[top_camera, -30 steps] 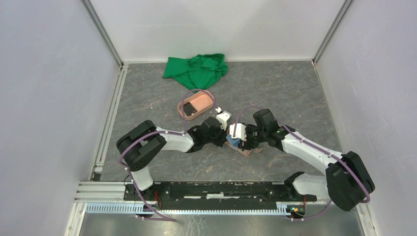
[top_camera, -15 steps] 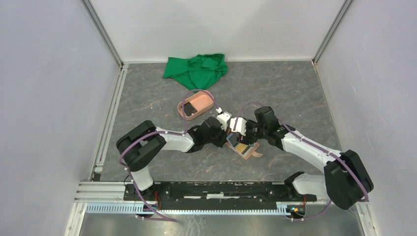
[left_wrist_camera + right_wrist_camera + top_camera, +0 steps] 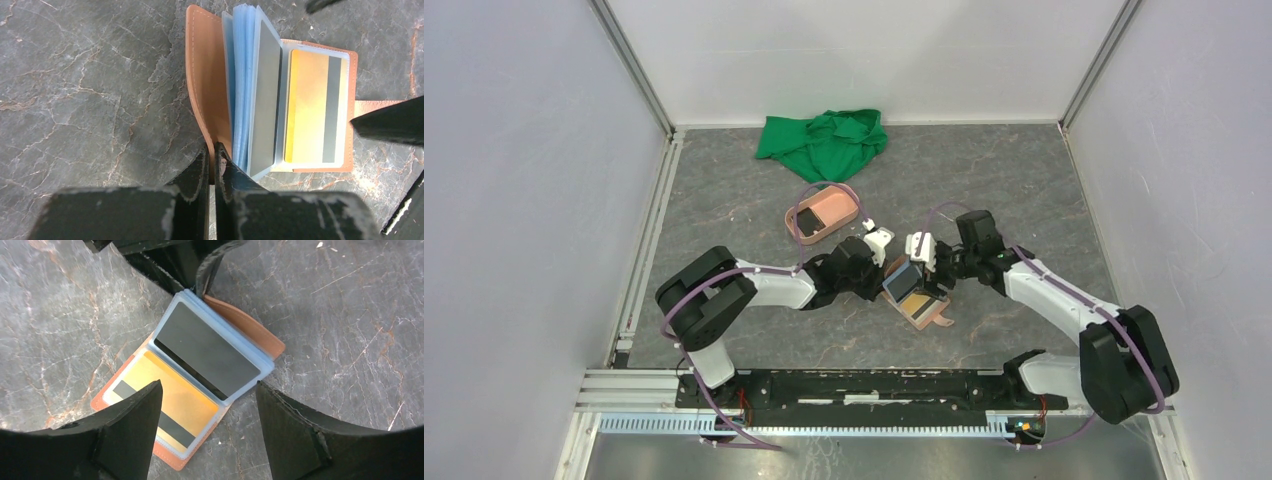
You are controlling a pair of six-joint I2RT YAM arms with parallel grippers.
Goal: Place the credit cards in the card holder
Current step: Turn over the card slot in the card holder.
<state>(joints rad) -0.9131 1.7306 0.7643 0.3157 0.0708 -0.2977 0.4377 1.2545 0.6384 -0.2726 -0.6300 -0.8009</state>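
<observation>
Card holder [image 3: 205,75] is lying open beneath the released, empty right gripper [image 3: 209,386]; left gripper [image 3: 214,150] is clenching its tan cover upright.

Bright, even overhead light with soft, faint shadows; wrist views sharp on the card holder [image 3: 207,90], left gripper [image 3: 210,149] slightly blurred up close

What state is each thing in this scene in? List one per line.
card holder, open, one cover held upright.
left gripper, shut on that cover.
right gripper, open.
gold card, sleeved, lying flat.
dark grey card, sleeved, page raised.
salmon-pink tray, holding a dark card.
green cloth, crumpled.
</observation>
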